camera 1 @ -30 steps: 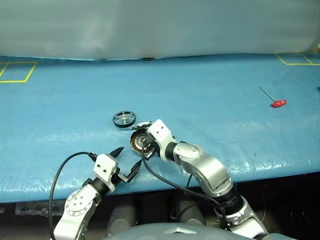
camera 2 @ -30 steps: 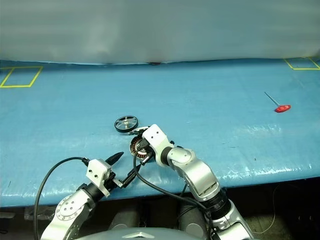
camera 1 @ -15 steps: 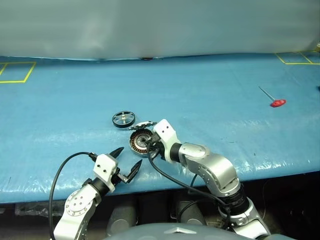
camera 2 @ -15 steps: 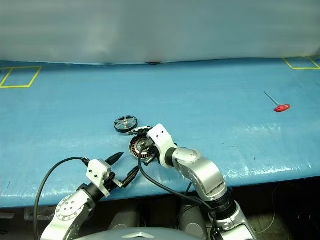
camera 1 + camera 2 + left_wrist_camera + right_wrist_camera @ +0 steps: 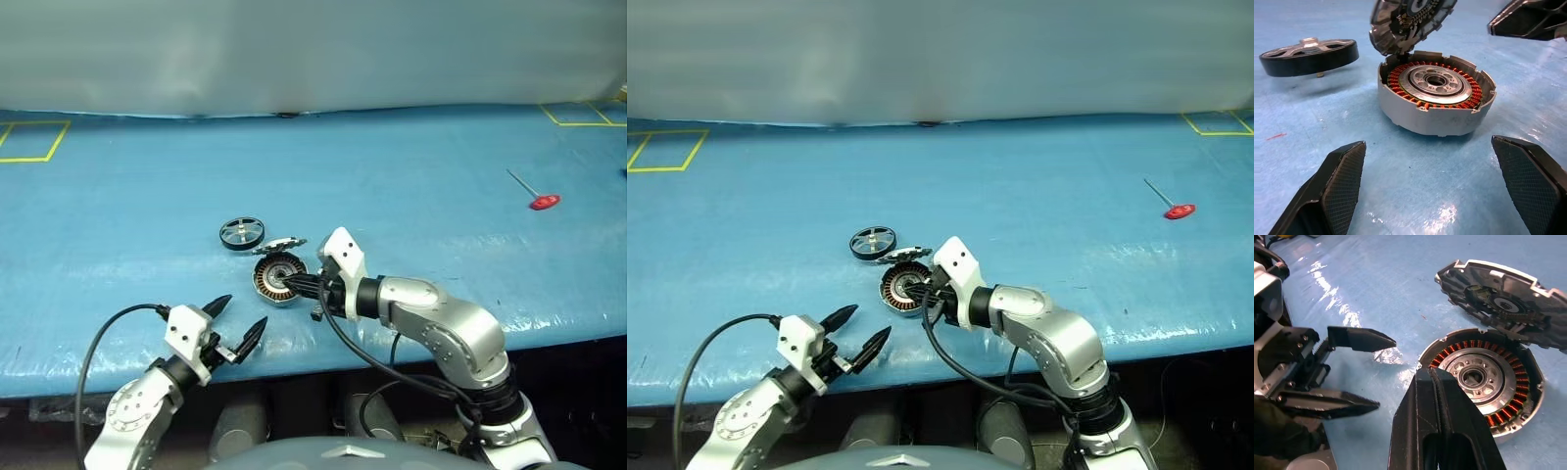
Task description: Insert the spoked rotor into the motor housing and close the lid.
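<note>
the blue table cover stretches well past both claws, with yellow tape squares at its far corners. the right gripper reaches in from the robot's right, its two black fingers pressed flat together with nothing between them, tips hanging just over the near rim of the motor housing. the left gripper sits nearer the table's front edge, its fingers spread wide and empty, pointing toward the housing, which rests a little beyond its tips. the housing stands upright and open on the cover, copper windings ringing a pale silver centre. the lid stands tilted up at the housing's far edge, beyond the right gripper's tips, dark ribbed inside facing out. the spoked rotor lies flat on the cover just beyond the housing, apart from it and touched by neither claw. a red-handled tool lies well off to the right gripper's outer side.
</note>
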You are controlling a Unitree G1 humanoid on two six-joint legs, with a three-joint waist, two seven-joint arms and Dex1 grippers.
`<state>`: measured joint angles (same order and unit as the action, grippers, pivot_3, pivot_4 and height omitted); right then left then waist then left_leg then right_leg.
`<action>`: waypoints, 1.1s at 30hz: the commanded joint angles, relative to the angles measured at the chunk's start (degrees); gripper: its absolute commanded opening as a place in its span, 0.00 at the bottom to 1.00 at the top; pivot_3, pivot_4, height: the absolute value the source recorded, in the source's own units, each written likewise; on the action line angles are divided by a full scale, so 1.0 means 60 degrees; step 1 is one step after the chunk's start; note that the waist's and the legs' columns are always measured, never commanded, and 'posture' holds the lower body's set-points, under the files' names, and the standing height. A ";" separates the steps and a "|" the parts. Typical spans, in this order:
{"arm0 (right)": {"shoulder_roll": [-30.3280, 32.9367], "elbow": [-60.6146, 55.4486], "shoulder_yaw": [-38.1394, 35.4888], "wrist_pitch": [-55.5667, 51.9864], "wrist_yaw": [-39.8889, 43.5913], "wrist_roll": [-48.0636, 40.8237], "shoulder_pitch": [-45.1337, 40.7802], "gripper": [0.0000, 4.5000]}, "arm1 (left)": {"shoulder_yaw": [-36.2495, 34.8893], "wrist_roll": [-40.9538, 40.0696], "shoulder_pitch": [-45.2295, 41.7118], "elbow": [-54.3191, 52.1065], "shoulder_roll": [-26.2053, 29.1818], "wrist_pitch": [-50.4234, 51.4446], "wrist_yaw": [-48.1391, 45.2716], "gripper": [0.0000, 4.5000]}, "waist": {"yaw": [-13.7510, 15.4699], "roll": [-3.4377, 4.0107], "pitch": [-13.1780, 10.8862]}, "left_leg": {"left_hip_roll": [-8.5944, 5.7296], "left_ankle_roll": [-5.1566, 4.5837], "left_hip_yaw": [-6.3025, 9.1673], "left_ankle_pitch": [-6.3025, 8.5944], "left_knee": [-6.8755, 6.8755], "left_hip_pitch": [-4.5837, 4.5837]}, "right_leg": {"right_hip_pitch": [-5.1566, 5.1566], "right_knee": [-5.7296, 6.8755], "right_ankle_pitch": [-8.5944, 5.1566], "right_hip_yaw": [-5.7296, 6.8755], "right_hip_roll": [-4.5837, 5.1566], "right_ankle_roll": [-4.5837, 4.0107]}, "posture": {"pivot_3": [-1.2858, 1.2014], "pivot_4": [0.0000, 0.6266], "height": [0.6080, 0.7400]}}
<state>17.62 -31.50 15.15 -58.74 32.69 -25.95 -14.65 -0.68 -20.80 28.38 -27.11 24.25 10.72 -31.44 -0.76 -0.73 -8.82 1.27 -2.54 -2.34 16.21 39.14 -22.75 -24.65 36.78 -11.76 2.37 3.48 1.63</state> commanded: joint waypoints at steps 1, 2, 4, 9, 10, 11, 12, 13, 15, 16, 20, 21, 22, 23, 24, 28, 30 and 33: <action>0.0232 -0.0293 -0.0053 0.0476 0.0257 -0.0190 -0.0004 0.01 | -0.0998 -0.0620 0.0218 -0.0683 0.0765 0.0619 -0.0406 1.00 | -0.0003 0.0002 -0.0002 | 0.0003 0.0000 0.0003 0.0000 0.0000 0.0001 | 0.0000 0.0002 -0.0003 0.0004 -0.0002 -0.0004 | 0.52 0.24 1.00; 0.0303 -0.0277 -0.0005 0.0554 0.0286 -0.0180 -0.0003 0.01 | -0.1217 -0.0728 0.0243 -0.0709 0.0966 0.0772 -0.0482 1.00 | -0.0002 0.0003 -0.0002 | 0.0003 0.0001 0.0004 0.0000 0.0000 0.0001 | 0.0000 0.0004 -0.0004 0.0004 -0.0004 -0.0007 | 0.52 0.24 1.00; 0.0423 -0.0240 0.0108 0.0732 0.0362 -0.0156 0.0022 0.01 | -0.1763 -0.1018 0.0156 -0.0698 0.1470 0.1158 -0.0719 1.00 | 0.0003 0.0003 -0.0002 | 0.0002 0.0001 0.0006 0.0000 0.0000 0.0001 | 0.0000 0.0003 -0.0005 0.0008 -0.0009 -0.0007 | 0.52 0.24 1.00; 0.0499 -0.0233 0.0358 0.1014 0.0364 -0.0121 0.0120 0.01 | -0.2701 -0.1723 -0.0712 -0.0412 0.2761 0.2346 -0.1349 1.00 | 0.0025 0.0001 -0.0002 | -0.0010 0.0002 0.0019 -0.0001 0.0004 0.0007 | -0.0004 -0.0002 -0.0004 0.0021 -0.0027 -0.0004 | 0.52 0.24 1.00; 0.0510 -0.0280 0.0438 0.1058 0.0379 -0.0133 0.0174 0.01 | -0.2778 -0.1835 -0.1113 -0.0112 0.3164 0.2633 -0.1638 1.00 | 0.0037 -0.0001 -0.0002 | -0.0015 0.0001 0.0017 -0.0001 0.0004 0.0007 | -0.0002 -0.0005 -0.0002 0.0017 -0.0024 -0.0001 | 0.52 0.24 1.00; 0.0515 -0.0306 0.0498 0.1091 0.0386 -0.0140 0.0207 0.01 | -0.2822 -0.1914 -0.1397 0.0106 0.3439 0.2843 -0.1851 1.00 | 0.0044 -0.0001 -0.0003 | -0.0019 0.0002 0.0019 -0.0001 0.0003 0.0006 | 0.0000 -0.0006 -0.0001 0.0018 -0.0020 0.0001 | 0.52 0.24 1.00; 0.0538 -0.0340 0.0596 0.1146 0.0390 -0.0112 0.0261 0.01 | -0.2747 -0.1897 -0.1882 0.0498 0.3892 0.3138 -0.2148 1.00 | 0.0050 0.0000 -0.0003 | -0.0020 0.0002 0.0024 -0.0001 0.0004 0.0006 | -0.0002 -0.0006 -0.0001 0.0025 -0.0021 0.0001 | 0.52 0.24 1.00; 0.0554 -0.0364 0.0684 0.1192 0.0376 -0.0077 0.0319 0.01 | -0.2613 -0.1870 -0.2393 0.0900 0.4326 0.3404 -0.2472 1.00 | 0.0057 -0.0003 -0.0004 | -0.0020 0.0002 0.0025 -0.0001 0.0004 0.0009 | -0.0002 -0.0005 -0.0001 0.0025 -0.0022 0.0000 | 0.52 0.24 1.00; 0.0604 -0.0395 0.0876 0.1288 0.0316 0.0032 0.0424 0.01 | -0.2361 -0.2003 -0.3460 0.1687 0.4936 0.3815 -0.3105 1.00 | 0.0029 -0.0002 -0.0005 | -0.0017 0.0008 0.0029 -0.0005 0.0002 0.0009 | 0.0001 -0.0004 -0.0002 0.0027 -0.0034 -0.0001 | 0.52 0.24 1.00; 0.0621 -0.0399 0.0943 0.1326 0.0290 0.0073 0.0457 0.01 | -0.2280 -0.2065 -0.3818 0.1957 0.5071 0.3934 -0.3327 1.00 | 0.0023 -0.0002 -0.0006 | -0.0019 0.0009 0.0027 -0.0005 0.0002 0.0005 | 0.0006 0.0001 -0.0002 0.0026 -0.0033 -0.0001 | 0.52 0.24 1.00; 0.0633 -0.0446 0.1121 0.1423 0.0131 0.0182 0.0628 0.01 | -0.1507 -0.1712 -0.5547 0.3329 0.5659 0.4330 -0.4299 1.00 | -0.0003 -0.0013 -0.0008 | -0.0023 0.0011 0.0001 -0.0006 -0.0010 0.0003 | 0.0012 0.0002 0.0002 0.0000 -0.0033 0.0011 | 0.52 0.24 1.00; 0.0631 -0.0458 0.1165 0.1458 0.0082 0.0207 0.0679 0.01 | -0.1278 -0.1621 -0.6134 0.3799 0.5682 0.4391 -0.4496 1.00 | 0.0007 -0.0014 -0.0008 | -0.0018 0.0014 0.0003 -0.0008 -0.0011 -0.0001 | 0.0007 0.0004 -0.0001 0.0002 -0.0039 0.0016 | 0.52 0.24 1.00; 0.0626 -0.0459 0.1201 0.1485 0.0042 0.0223 0.0705 0.01 | -0.1122 -0.1554 -0.6534 0.4141 0.5679 0.4413 -0.4640 1.00 | 0.0019 -0.0016 -0.0010 | -0.0018 0.0016 0.0004 -0.0010 -0.0012 -0.0003 | 0.0007 0.0004 -0.0001 0.0005 -0.0043 0.0016 | 0.52 0.24 1.00; 0.0621 -0.0462 0.1239 0.1515 -0.0006 0.0251 0.0740 0.01 | -0.0910 -0.1467 -0.7047 0.4561 0.5644 0.4463 -0.4806 1.00 | 0.0018 -0.0017 -0.0010 | -0.0016 0.0020 0.0005 -0.0012 -0.0014 -0.0004 | 0.0006 0.0005 -0.0001 0.0005 -0.0047 0.0017 | 0.52 0.24 1.00; 0.0618 -0.0473 0.1273 0.1540 -0.0049 0.0277 0.0774 0.01 | -0.0674 -0.1378 -0.7594 0.4974 0.5588 0.4563 -0.5000 1.00 | 0.0028 -0.0017 -0.0010 | -0.0015 0.0020 0.0006 -0.0012 -0.0014 -0.0006 | 0.0006 0.0004 0.0001 0.0005 -0.0049 0.0021 | 0.52 0.24 1.00; 0.0565 -0.0512 0.1361 0.1685 -0.0163 0.0314 0.0876 0.01 | 0.0287 -0.0892 -0.9469 0.6470 0.5319 0.4824 -0.5734 1.00 | 0.0033 -0.0026 -0.0010 | -0.0021 0.0021 0.0007 -0.0013 -0.0008 -0.0010 | 0.0009 0.0003 0.0020 0.0000 -0.0051 0.0057 | 0.52 0.24 1.00; 0.0565 -0.0497 0.1412 0.1969 -0.0145 0.0441 0.0932 0.01 | 0.0766 -0.0598 -1.0349 0.7224 0.5082 0.4876 -0.6072 1.00 | 0.0027 -0.0030 -0.0009 | -0.0022 0.0020 0.0010 -0.0013 -0.0003 -0.0017 | 0.0010 0.0001 0.0023 -0.0002 -0.0055 0.0062 | 0.52 0.24 1.00; 0.0370 -0.0385 0.1280 0.2525 -0.0127 0.0432 0.1124 0.01 | 0.1330 -0.0141 -1.1220 0.8049 0.4798 0.4810 -0.6548 1.00 | 0.0013 -0.0031 -0.0008 | -0.0028 0.0018 0.0011 -0.0012 0.0002 -0.0022 | 0.0010 0.0002 0.0024 -0.0007 -0.0058 0.0073 | 0.52 0.24 1.00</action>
<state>20.56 -32.52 23.66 -46.25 31.92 -23.09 -8.21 6.47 -22.96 -37.12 19.48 53.15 39.74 -68.88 -0.68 -0.91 -8.87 1.10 -2.44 -2.29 16.14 39.15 -22.88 -24.60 36.81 -11.62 2.31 3.12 2.08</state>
